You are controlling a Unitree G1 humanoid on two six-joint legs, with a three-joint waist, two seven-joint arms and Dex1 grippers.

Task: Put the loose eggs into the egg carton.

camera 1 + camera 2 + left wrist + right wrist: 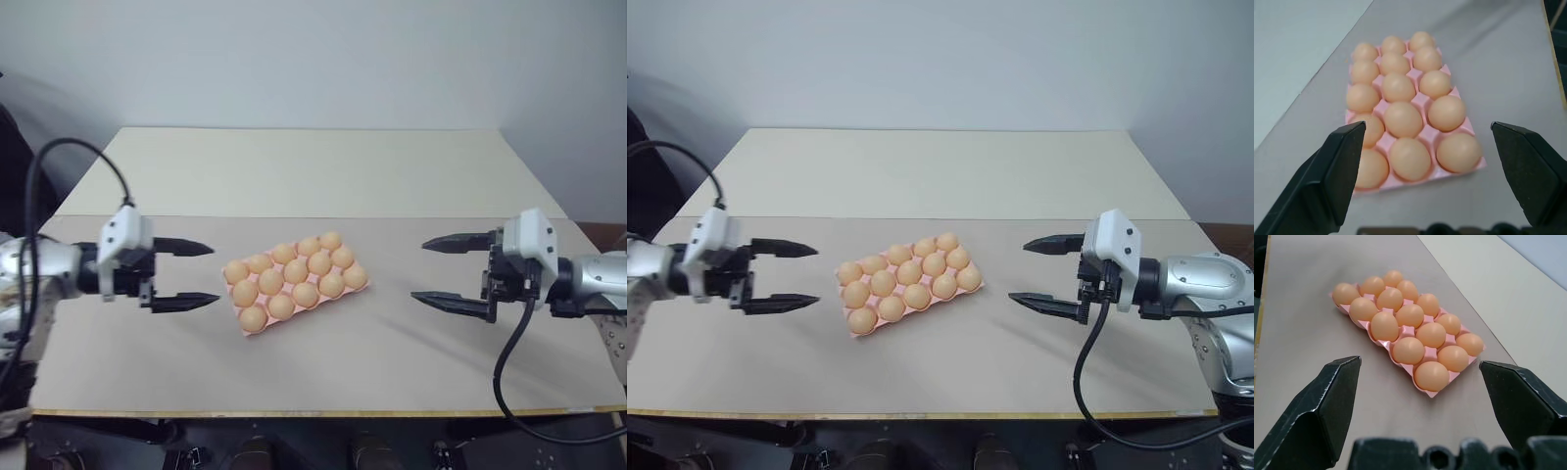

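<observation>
- The egg carton (294, 286) sits near the middle of the grey table (392, 362), set at an angle, between the 2 arms.
- Cup count from both wrist views: 3 rows of 5, all 15 cups hold eggs (1409, 350). No empty cup visible.
- No egg lies on the table around the carton in either eye view.
- Left gripper (183, 275): fingers spread wide, nothing between them, off to the carton's left and apart from it.
- Right gripper (446, 272): fingers spread wide, empty, well apart from the carton on its right.
- Both grippers point inward at the carton, above the table.
- Judgement: loading looks complete; nothing is left to pick up as far as the frames show. Remaining work, if any, is only parking the arms.
</observation>
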